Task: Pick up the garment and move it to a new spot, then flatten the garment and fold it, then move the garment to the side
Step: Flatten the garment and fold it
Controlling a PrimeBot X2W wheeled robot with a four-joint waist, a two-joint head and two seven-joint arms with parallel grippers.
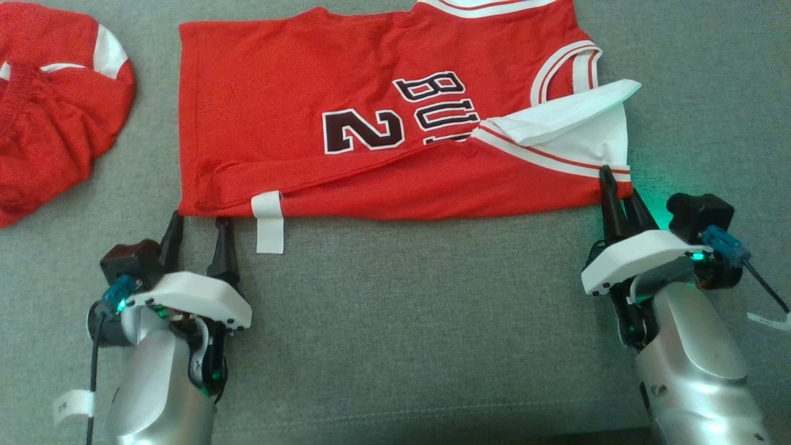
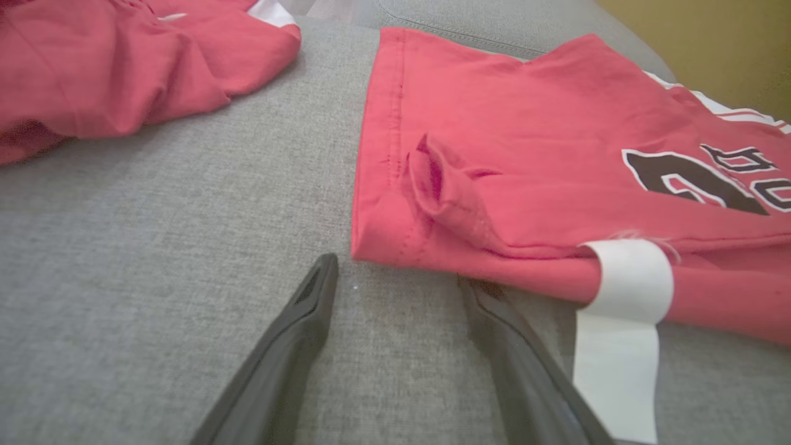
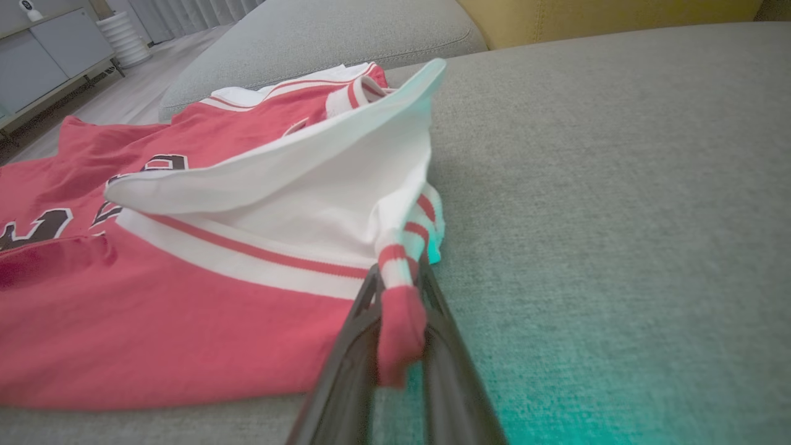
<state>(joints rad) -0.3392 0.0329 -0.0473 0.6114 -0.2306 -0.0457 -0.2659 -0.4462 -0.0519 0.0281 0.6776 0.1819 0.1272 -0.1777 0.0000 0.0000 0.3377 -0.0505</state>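
The garment [image 1: 346, 123] is a red basketball jersey with black lettering and white-and-red trim, spread sideways on the grey cushion, its near long edge folded over. My right gripper [image 1: 621, 188] is shut on the jersey's near right corner [image 3: 398, 309], a pinch of red and striped trim between the fingers. My left gripper [image 1: 198, 222] stands open just in front of the near left corner [image 2: 395, 247], its fingertips [image 2: 321, 272] touching the cushion at the hem, nothing between them. A white label [image 1: 269, 222] hangs from the near edge beside it.
A second red garment [image 1: 49, 123] lies crumpled at the far left of the grey cushion [image 1: 420, 321]. A yellow cushion back [image 3: 618, 15] rises beyond the surface, and a room floor [image 3: 93, 105] with cabinets shows past the far edge.
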